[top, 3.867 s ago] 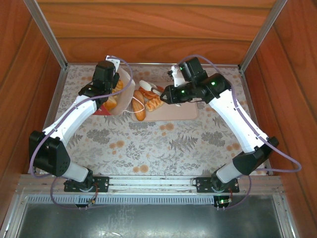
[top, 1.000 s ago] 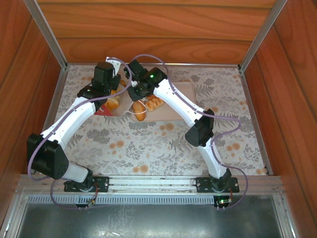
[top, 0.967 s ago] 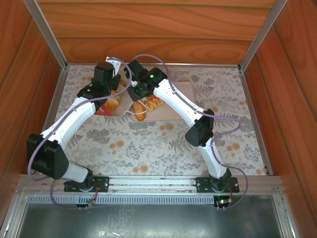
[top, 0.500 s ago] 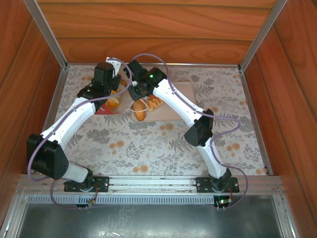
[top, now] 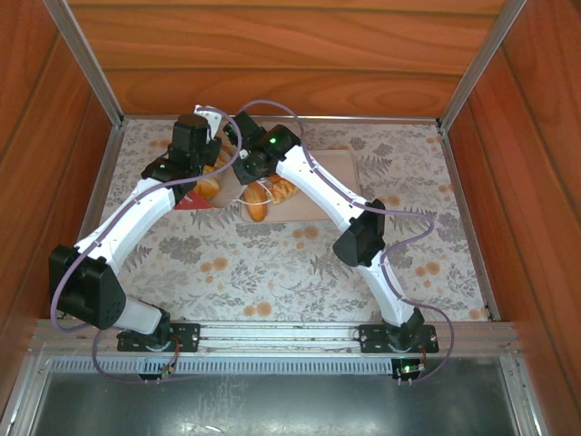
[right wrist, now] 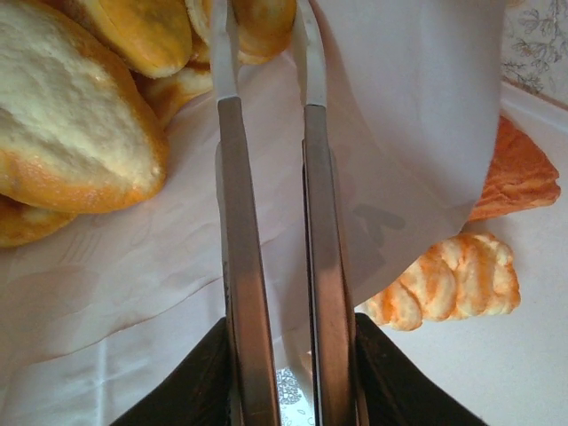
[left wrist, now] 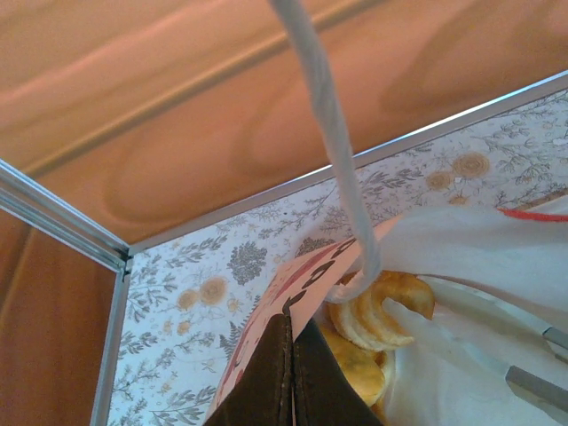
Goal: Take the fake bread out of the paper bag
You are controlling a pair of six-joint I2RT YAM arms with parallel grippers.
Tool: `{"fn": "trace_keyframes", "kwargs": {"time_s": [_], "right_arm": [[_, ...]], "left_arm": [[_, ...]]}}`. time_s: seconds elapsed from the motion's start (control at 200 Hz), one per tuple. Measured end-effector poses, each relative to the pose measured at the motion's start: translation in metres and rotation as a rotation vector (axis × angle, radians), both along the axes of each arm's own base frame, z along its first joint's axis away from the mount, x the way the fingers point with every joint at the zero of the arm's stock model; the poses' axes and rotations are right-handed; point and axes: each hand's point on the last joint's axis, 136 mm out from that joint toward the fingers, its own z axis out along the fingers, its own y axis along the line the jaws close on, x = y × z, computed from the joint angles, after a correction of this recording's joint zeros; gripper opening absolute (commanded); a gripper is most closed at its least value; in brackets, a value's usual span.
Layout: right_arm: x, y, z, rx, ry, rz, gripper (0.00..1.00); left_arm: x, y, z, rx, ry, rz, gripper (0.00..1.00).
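On the paper bag (left wrist: 461, 240), a pale pink band (left wrist: 266, 328) carries unreadable dark red marks (left wrist: 312, 277).

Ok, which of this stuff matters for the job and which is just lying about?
Job: bag, bagged bread, unbagged bread, tray.
Lying about: floral cloth, base rail.

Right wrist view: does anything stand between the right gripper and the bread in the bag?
Nothing visible does. The right gripper is inside the paper bag, fingertips on either side of a small loaf; the bag's wall lies beside it.
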Motion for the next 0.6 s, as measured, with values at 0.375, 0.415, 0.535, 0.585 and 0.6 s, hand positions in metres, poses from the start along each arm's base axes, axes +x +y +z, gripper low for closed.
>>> {"fn": "trace_keyframes", "kwargs": {"time_s": [0.375,0.415,0.535,0.585,0.6], "right_arm": [[-0.002,0.001,0.001,0.007,0.002,0.011,0.00],[-0.003,0.001,0.001,0.009,0.005,0.014,0.00],[-0.012,-0.002,0.006,0.019,0.012,0.023,0.00],[-0.015,-0.004,0.009,0.026,0.016,0.024,0.00],[-0.016,-0.005,0.010,0.029,0.016,0.024,0.00]], "left_arm": [[0.000,0.002,-0.001,0.004,-0.003,0.011,0.00],[0.000,0.003,0.000,0.005,-0.006,0.015,0.00],[0.001,0.004,0.002,0.005,-0.017,0.024,0.00],[0.002,0.004,0.003,0.004,-0.020,0.025,0.00],[0.002,0.004,0.003,0.004,-0.021,0.026,0.00]]}}
